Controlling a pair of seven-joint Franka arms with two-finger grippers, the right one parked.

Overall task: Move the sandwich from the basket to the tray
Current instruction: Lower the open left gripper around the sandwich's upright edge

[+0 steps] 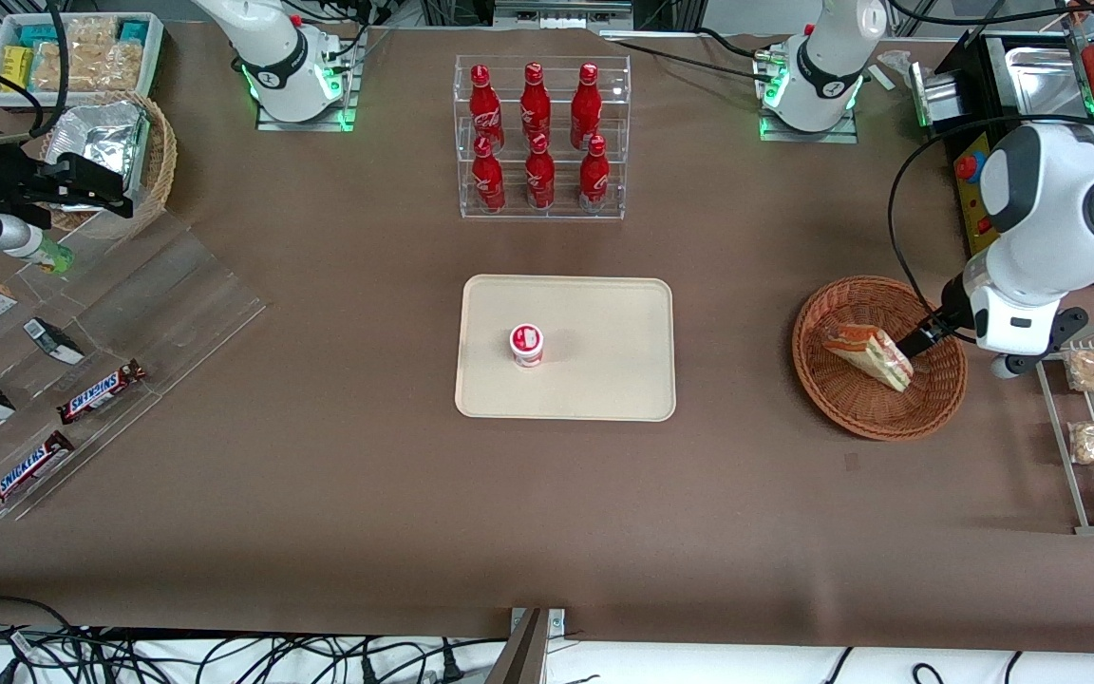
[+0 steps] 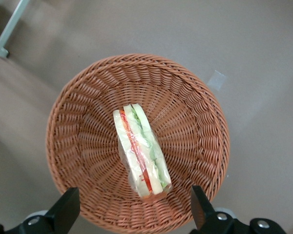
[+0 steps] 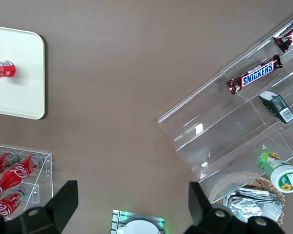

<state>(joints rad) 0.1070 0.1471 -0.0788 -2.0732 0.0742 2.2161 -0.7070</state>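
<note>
1. Lying wrapped on its side in the round brown basket (image 2: 136,141), the sandwich (image 2: 140,151), roughly in the middle.
2. Hovering above it, the gripper (image 2: 134,212), jaws spread wide apart, gripping nothing, one finger (image 2: 63,212) on each side of the wedge's broad end.
3. Risking, probably, a slip of the slick clear wrap, a squashed filling, or fingertips catching on the wicker during the descent.
4. Waiting toward the table's middle, well apart, the cream tray (image 1: 604,313), already carrying a small red-and-white cup (image 1: 526,344); likely bumping it if setting down carelessly.
</note>
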